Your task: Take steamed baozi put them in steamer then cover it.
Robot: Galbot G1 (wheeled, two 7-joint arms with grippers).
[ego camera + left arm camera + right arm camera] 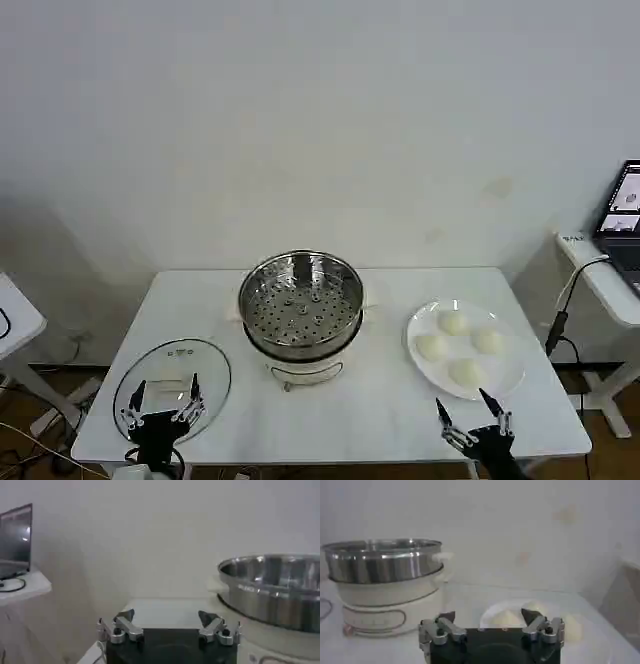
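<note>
Baozi [453,323] sit plated (four), both pincers [163,400] [473,414] open at table's [330,420] near edge.

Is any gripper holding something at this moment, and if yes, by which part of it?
Nothing is held. The left gripper is open above the cover; the right gripper is open near the plate with four baozi.
</note>
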